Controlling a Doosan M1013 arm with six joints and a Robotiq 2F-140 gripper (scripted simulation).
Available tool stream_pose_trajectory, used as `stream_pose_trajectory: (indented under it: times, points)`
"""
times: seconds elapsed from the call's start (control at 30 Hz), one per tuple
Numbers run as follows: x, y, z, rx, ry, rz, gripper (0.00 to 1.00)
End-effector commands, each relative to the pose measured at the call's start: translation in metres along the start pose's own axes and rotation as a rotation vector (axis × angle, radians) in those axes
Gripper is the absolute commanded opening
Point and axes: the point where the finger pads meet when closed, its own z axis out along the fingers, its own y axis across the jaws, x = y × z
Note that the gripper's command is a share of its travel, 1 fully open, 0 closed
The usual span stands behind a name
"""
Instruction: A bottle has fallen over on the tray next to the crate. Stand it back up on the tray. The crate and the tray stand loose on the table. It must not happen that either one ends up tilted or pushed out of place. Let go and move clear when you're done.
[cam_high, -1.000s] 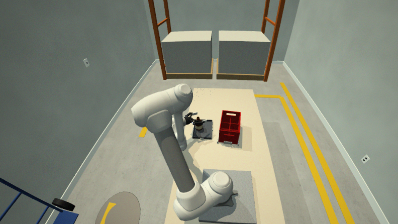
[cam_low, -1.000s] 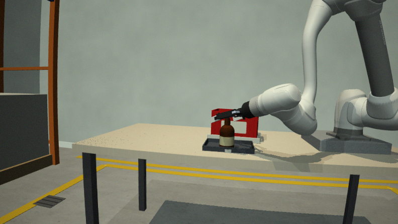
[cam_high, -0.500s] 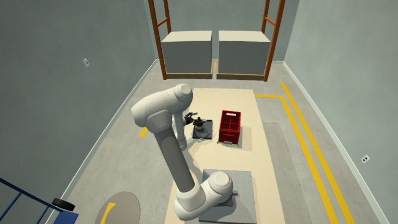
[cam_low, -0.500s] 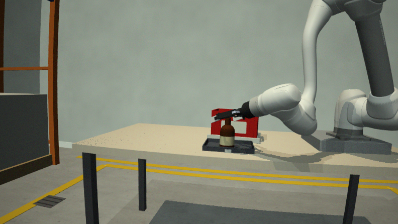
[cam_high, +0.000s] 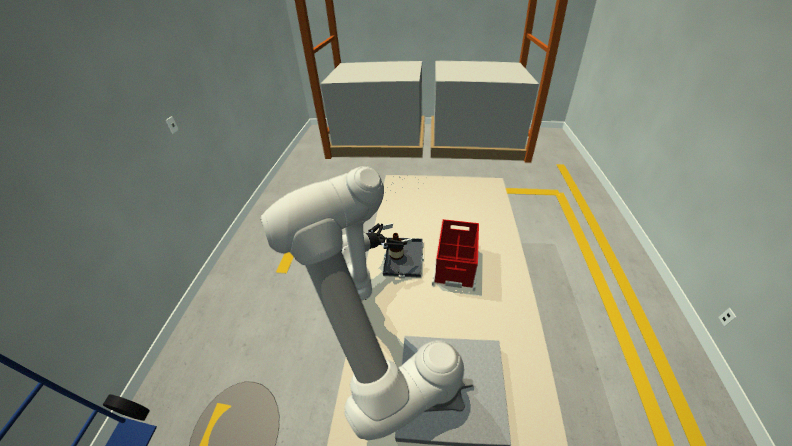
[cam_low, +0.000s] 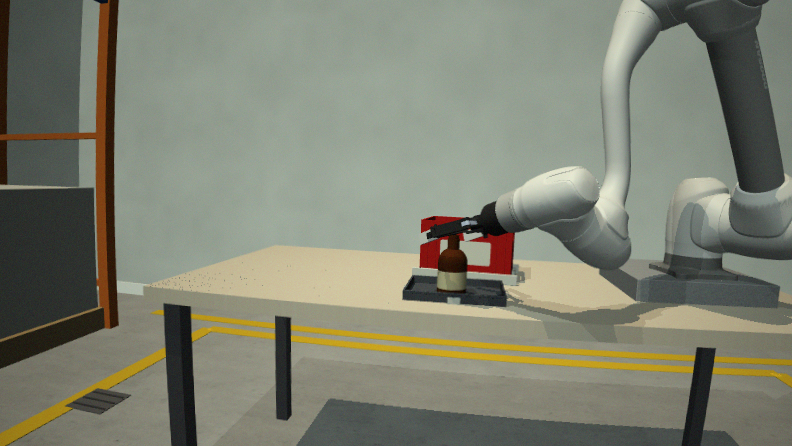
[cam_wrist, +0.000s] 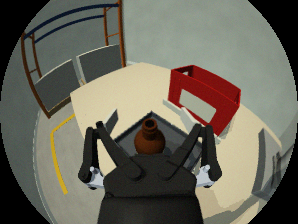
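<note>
A brown bottle (cam_low: 452, 269) with a pale label stands upright on the dark tray (cam_low: 455, 294). It also shows in the overhead view (cam_high: 395, 250) and in the wrist view (cam_wrist: 149, 137). My gripper (cam_low: 443, 230) is level with the bottle's neck and reaches in from the right. Its fingers stand wide open on either side of the neck, with clear gaps in the wrist view (cam_wrist: 149, 143). Only the neck is between them. The red crate (cam_high: 457, 252) stands right beside the tray, on the far side in the side view (cam_low: 466, 249).
The tray (cam_high: 403, 258) and crate sit mid-table. My arm's base (cam_high: 437, 382) stands on a grey plate at the near end. Two large grey boxes (cam_high: 429, 102) on an orange rack stand beyond the table's far end.
</note>
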Motion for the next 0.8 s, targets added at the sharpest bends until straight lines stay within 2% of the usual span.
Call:
stream_pose_trajectory:
  times: [0.0,0.77]
  points:
    - [0.0001,0.0,0.0,0.0,0.0,0.0,1.0]
    - [0.0052,0.0,-0.0019,0.0,0.0,0.0,1.0]
